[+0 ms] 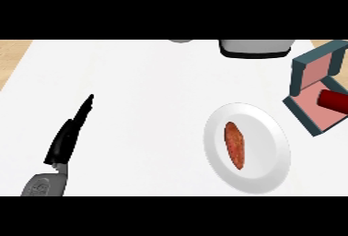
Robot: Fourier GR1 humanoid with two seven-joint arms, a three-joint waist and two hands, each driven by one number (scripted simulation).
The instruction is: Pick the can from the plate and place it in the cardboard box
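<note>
A dark red can (334, 100) lies on its side inside the box (309, 73), which has teal walls and a pink inside and sits at the right edge of the counter. The white plate (272, 138) stands to the box's left and holds only an orange-red oblong food item (236, 144). My left hand (68, 133) rests at the lower left with straight fingers pointing up, holding nothing. My right hand does not show in the head view.
A grey and white appliance (255, 47) stands at the far edge of the white counter, with a small grey object (180, 40) to its left. Wooden floor (10, 53) shows beyond the counter's left edge.
</note>
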